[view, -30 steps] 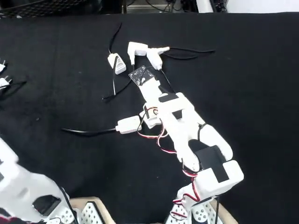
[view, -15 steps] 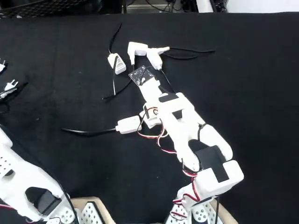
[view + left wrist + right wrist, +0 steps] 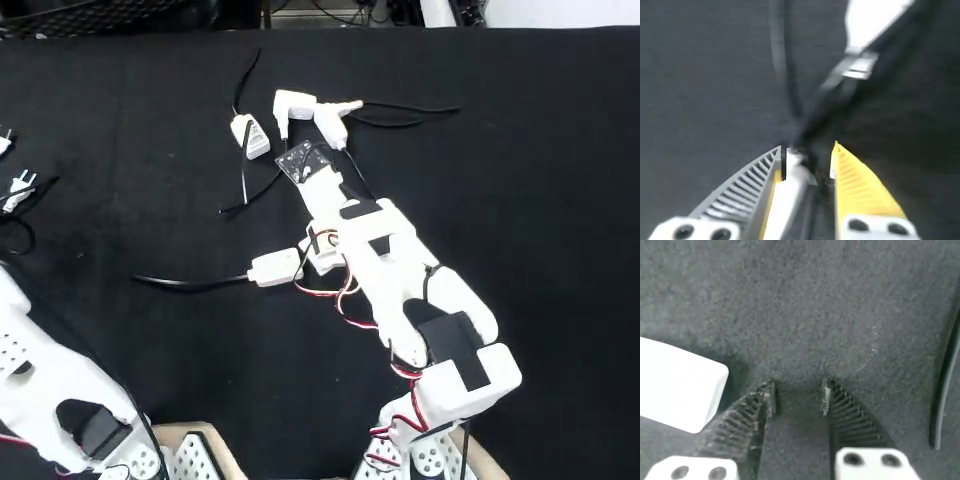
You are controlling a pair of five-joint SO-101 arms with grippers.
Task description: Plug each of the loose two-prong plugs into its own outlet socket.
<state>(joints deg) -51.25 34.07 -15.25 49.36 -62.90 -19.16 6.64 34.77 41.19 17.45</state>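
High view: a plug (image 3: 15,186) lies at the left edge. Left wrist view: the left gripper (image 3: 807,146) is open around the plug's black cord (image 3: 785,75). Right wrist view: the right gripper (image 3: 797,390) is spread on the cloth (image 3: 840,300), with a white socket (image 3: 677,385) beside it at lower left.

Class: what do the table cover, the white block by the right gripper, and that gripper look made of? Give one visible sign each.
Table cover: black felt-like cloth, fuzzy and speckled. White block: smooth matte white, probably plastic. Right gripper: dull ribbed fingers, likely moulded or printed plastic.
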